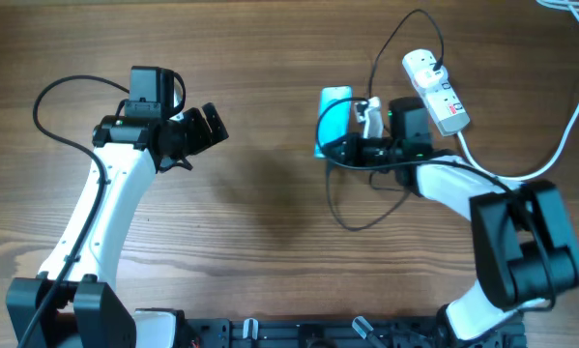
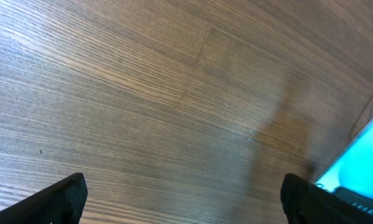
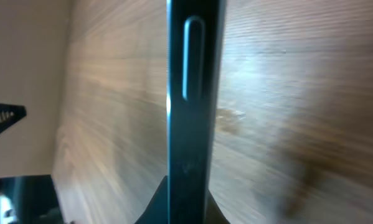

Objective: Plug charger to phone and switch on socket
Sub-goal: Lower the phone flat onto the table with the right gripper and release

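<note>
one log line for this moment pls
left gripper: jaws open | right gripper: gripping flat teal-blue smartphone | thin black charger cable: connection unclear | white power strip: untouched

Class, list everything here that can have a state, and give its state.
phone: held in the air; port hidden.
charger: slack loop on table; tip hidden.
socket: black plug in; switches unreadable.
left gripper: open, empty.
right gripper: closed, holding the phone.
</note>
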